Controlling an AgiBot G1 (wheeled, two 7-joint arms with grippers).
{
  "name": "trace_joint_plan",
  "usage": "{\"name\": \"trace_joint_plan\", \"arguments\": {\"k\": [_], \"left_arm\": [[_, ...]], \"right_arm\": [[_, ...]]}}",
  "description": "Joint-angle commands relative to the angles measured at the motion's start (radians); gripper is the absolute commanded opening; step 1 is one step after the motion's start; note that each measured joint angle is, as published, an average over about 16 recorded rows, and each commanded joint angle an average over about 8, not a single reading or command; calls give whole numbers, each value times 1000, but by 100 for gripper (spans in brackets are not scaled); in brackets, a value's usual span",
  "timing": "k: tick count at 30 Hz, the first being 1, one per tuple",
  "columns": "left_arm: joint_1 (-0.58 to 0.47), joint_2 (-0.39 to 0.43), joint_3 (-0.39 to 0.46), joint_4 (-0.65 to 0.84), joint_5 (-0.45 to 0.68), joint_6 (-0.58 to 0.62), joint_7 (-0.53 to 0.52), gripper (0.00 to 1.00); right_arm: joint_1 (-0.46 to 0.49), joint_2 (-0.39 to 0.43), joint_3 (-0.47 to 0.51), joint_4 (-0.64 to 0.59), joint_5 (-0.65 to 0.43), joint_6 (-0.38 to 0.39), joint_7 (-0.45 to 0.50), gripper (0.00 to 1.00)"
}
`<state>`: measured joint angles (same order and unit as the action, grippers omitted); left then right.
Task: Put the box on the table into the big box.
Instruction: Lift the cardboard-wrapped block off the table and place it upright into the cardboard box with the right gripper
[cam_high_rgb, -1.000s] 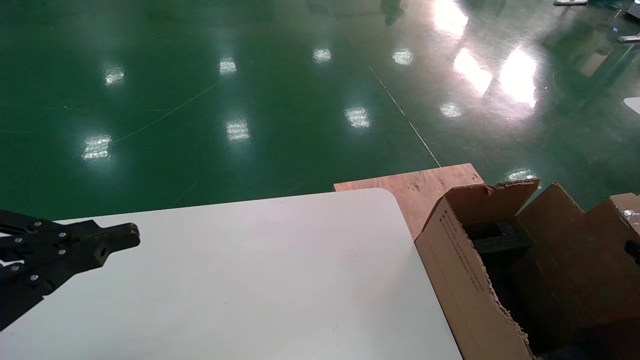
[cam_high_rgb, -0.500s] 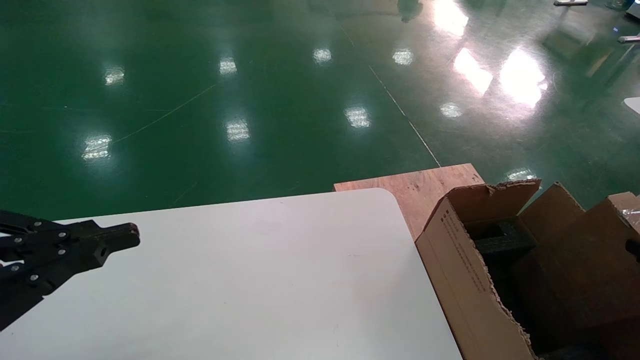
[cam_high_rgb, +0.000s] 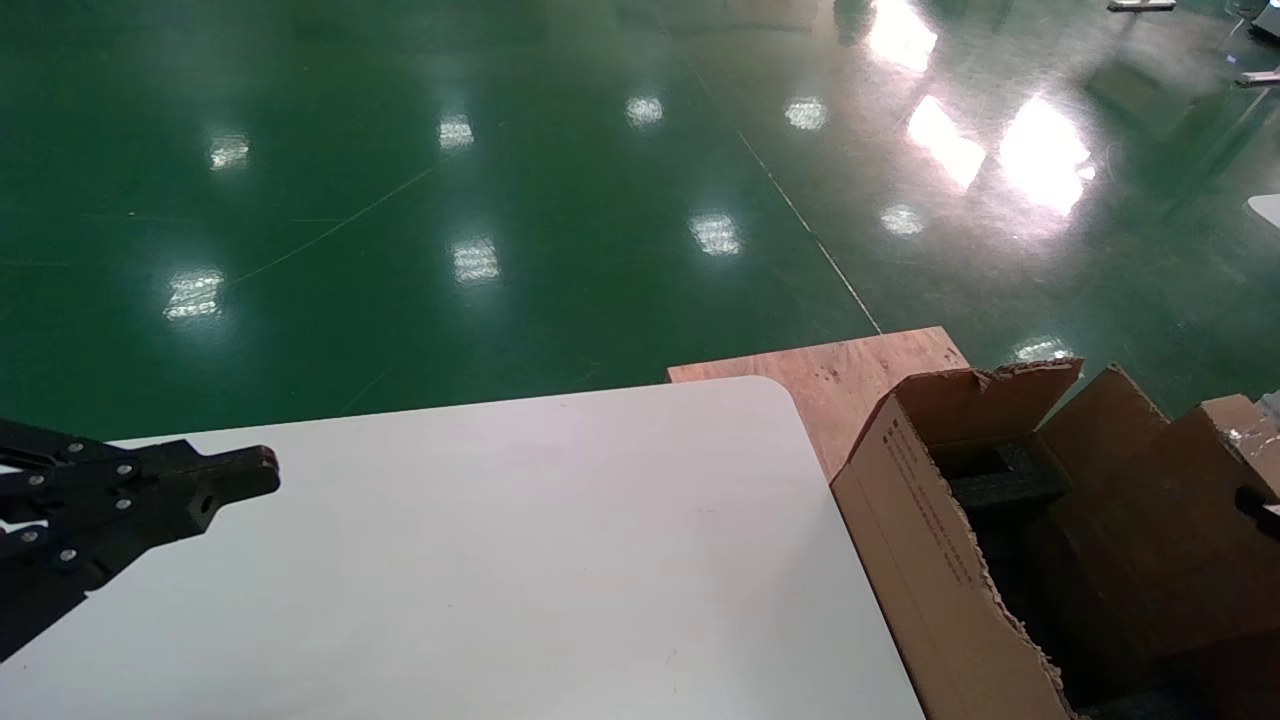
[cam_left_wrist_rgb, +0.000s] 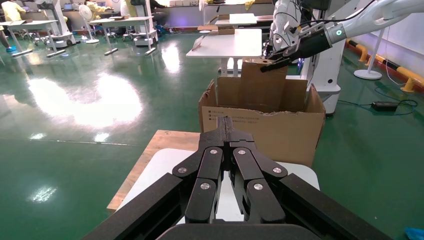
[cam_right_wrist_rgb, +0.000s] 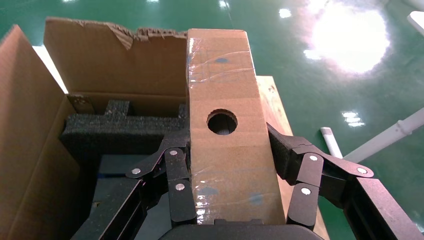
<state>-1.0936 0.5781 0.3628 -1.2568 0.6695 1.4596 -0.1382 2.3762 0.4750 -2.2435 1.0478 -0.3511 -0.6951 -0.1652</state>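
The box, small and flat with a round hole and clear tape, is clamped between the fingers of my right gripper. It stands upright over the open big box, above the black foam. In the head view the box is at the right edge inside the big box, and only a bit of the right gripper shows. The left wrist view shows the box rising from the big box. My left gripper is shut and empty over the white table.
A brown plywood board lies under the big box, beyond the table's far right corner. The shiny green floor surrounds everything. Other tables and another robot stand far behind in the left wrist view.
The box in my right gripper has shifted slightly left and lower in the big box. The left arm has not moved.
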Motion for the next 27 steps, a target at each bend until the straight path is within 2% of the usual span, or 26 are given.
{"name": "trace_joint_plan", "arguments": {"k": [1, 13, 27], "left_arm": [[0, 0, 0, 0, 0, 0, 0, 0], [0, 0, 0, 0, 0, 0, 0, 0], [0, 0, 0, 0, 0, 0, 0, 0]], "right_arm": [[21, -4, -22, -22, 4, -16, -10, 0], [183, -30, -165, -174, 12, -87, -65, 0], [438, -48, -385, -314, -14, -163, -100, 0]]}}
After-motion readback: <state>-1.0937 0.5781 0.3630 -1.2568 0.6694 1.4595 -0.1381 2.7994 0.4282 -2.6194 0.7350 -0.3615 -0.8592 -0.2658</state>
